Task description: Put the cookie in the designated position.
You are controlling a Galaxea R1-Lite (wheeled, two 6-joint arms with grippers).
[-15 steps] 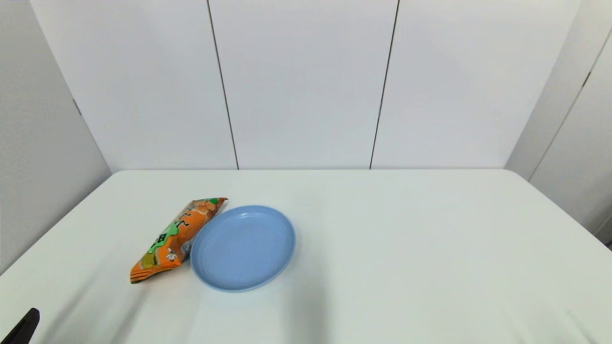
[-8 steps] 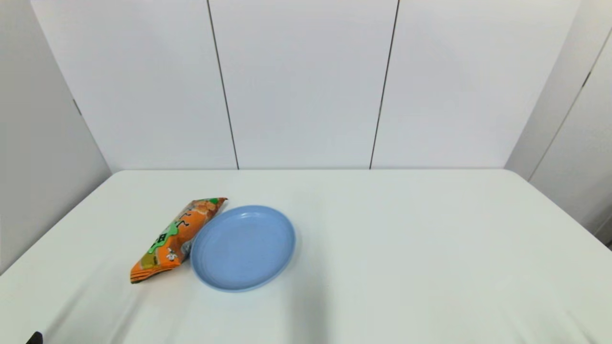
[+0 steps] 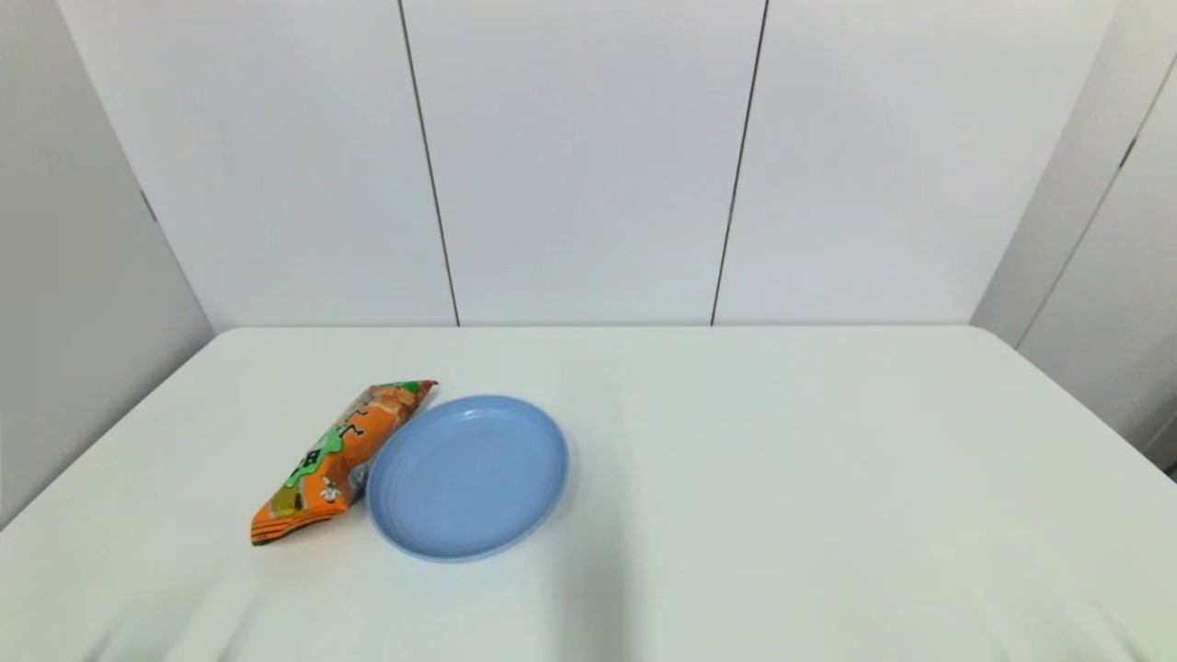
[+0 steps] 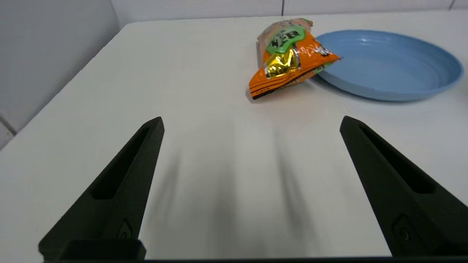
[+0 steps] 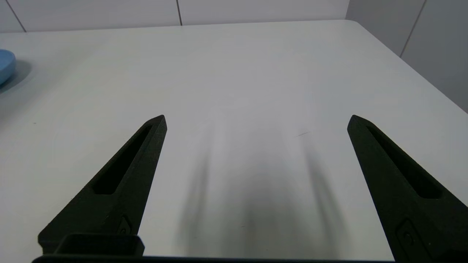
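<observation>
- My left claw (image 4: 251, 122) hangs low over the near left part of the desk with its two fingers spread wide apart and nothing between them; the cookie lies ahead of it, well apart.
- My right claw (image 5: 256, 120) is likewise spread wide and empty, over the bare right half of the desk. Neither claw shows in the head view.
- The cookie (image 3: 333, 458), one orange packet with a green label patch, lies flat on the left half of the desk, angled, its long side against the left rim of the plate. From the left wrist, one corner of the packet (image 4: 289, 58) overlaps that rim.
- One blue plate (image 3: 467, 475) sits just right of the packet, holding nothing.
- The desk (image 3: 782, 478) is white and smooth, with soft shadows of my fingers on it.
- Behind it stand pale wall panels (image 3: 588, 156) divided by two dark vertical seams; more pale wall closes in at both sides.
- Count: one cookie, one plate, two claws.
</observation>
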